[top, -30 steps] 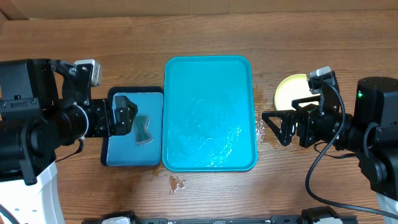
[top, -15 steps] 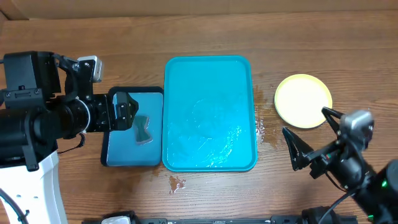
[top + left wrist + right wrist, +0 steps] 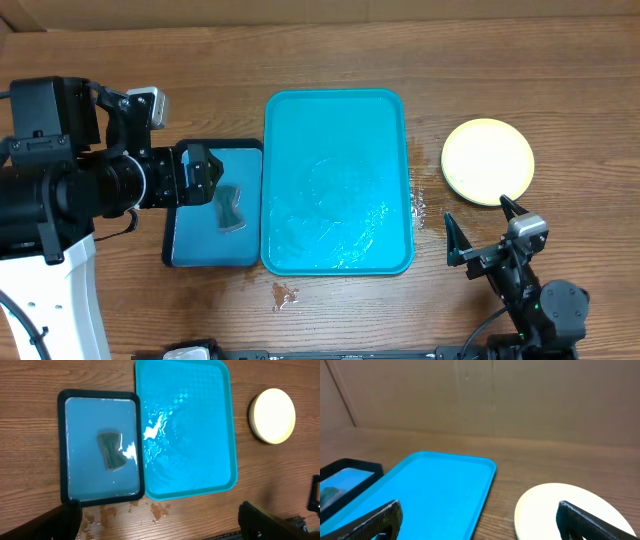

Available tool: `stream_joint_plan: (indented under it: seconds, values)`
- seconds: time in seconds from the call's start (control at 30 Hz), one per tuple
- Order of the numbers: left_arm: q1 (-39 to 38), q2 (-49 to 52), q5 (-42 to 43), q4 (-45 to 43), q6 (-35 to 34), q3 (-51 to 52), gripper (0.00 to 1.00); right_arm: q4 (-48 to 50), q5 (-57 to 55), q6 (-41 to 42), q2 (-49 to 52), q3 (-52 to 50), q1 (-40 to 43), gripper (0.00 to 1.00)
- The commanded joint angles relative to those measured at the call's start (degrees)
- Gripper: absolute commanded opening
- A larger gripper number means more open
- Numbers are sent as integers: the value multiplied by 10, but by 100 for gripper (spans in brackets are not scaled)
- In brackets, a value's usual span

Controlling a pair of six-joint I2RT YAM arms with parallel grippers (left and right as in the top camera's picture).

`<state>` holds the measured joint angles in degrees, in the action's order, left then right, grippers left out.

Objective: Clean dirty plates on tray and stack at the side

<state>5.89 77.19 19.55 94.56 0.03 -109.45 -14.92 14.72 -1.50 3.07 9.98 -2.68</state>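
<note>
The teal-blue tray [image 3: 290, 120] lies in the middle of the table, wet and with no plates on it; it also shows in the left wrist view [image 3: 220, 420] and the right wrist view [image 3: 435, 490]. The plates [image 3: 487, 161] sit stacked to its right, yellow rim and pale top; they show in the left wrist view [image 3: 272, 415] and the right wrist view [image 3: 555, 510]. My left gripper [image 3: 203, 178] is open and empty over the smaller tray. My right gripper [image 3: 482, 236] is open and empty, below the stack near the table's front.
A smaller black-rimmed blue tray [image 3: 180, 250] holding water and a dark sponge [image 3: 230, 207] lies left of the teal tray. Wet patches [image 3: 283, 294] mark the wood in front of the trays and at the teal tray's right [image 3: 420, 208]. A cardboard wall [image 3: 480, 395] stands behind.
My right arm has pulled back from beside the plate stack toward the table's front edge, leaving the stack uncovered. My left arm has stayed nearly still.
</note>
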Motion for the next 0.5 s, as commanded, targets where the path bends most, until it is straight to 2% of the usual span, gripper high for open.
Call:
stream_joint_plan:
  seconds: [0.0, 0.17, 0.47]
  values:
    - [1, 4, 8, -1, 11, -4, 100, 42, -5, 2, -28, -37, 5, 100]
    - [1, 4, 8, -1, 11, -4, 100, 131, -7, 1, -29, -98, 5, 100]
    - [1, 4, 8, -2, 11, -4, 100, 116, -16, 2, -29, -95, 5, 100]
